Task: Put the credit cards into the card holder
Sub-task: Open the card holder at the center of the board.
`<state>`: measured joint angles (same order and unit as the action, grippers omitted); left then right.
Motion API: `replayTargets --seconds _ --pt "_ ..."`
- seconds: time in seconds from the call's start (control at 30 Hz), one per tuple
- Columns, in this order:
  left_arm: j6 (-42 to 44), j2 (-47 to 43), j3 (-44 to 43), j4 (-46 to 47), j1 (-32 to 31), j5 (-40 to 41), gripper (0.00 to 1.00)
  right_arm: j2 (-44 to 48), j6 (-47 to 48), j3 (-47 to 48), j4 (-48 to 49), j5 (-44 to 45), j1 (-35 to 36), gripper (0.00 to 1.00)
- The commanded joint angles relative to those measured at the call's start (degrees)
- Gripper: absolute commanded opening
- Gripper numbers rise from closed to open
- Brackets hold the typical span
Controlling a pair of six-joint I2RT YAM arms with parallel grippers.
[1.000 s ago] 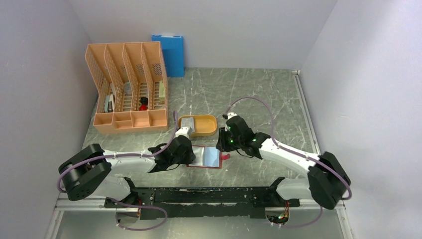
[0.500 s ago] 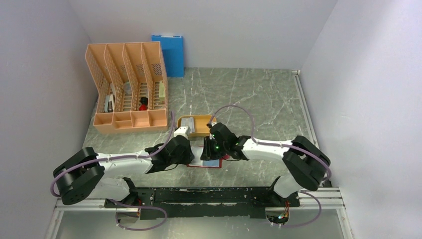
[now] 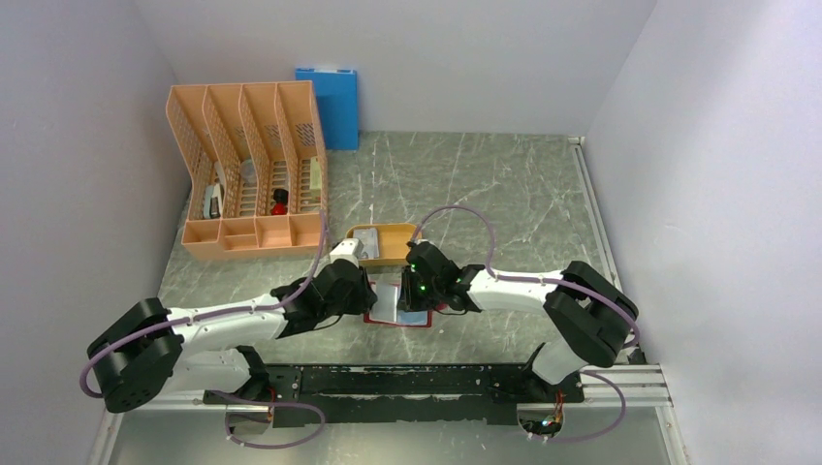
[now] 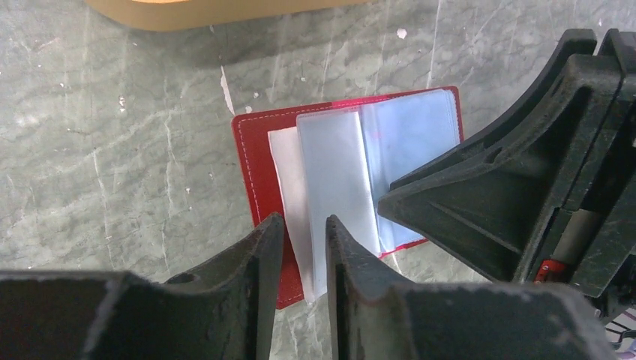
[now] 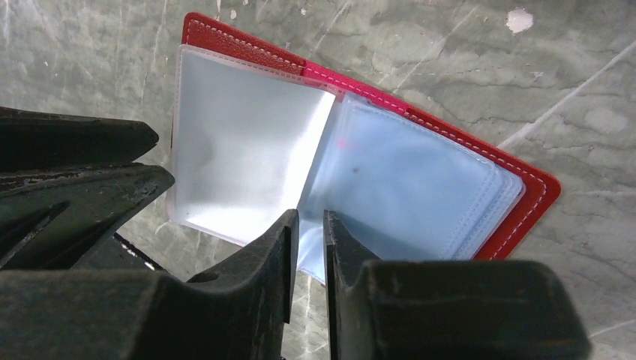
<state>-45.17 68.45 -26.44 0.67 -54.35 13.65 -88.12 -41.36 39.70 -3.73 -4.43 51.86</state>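
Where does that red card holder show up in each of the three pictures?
Top external: card holder lies open at lower centre, just below the orange tray.
Left wrist: centre of picture.
Right wrist: fills the middle.
Shared landmark: its pale plastic pockets.

Nothing legible anywhere: no text, label, brand, number or sign on the holder (image 4: pixel 251 161), the tray (image 3: pixel 388 229), the rack (image 3: pixel 254 237) or the folder (image 3: pixel 330 102).
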Motion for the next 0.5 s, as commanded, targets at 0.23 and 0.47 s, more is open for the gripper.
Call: replayTargets --seconds 0.23,0.47 --pt "0.35 0.3 -0.9 3.82 2.58 -5.49 0.39 -3.07 1.4 -5.01 -1.22 6.38 -0.47 0.13" --pt "0.29 0.59 0.06 7.63 5.05 -9.35 0.38 -2.91 1.51 -6.89 0.32 5.67 -1.42 0.11"
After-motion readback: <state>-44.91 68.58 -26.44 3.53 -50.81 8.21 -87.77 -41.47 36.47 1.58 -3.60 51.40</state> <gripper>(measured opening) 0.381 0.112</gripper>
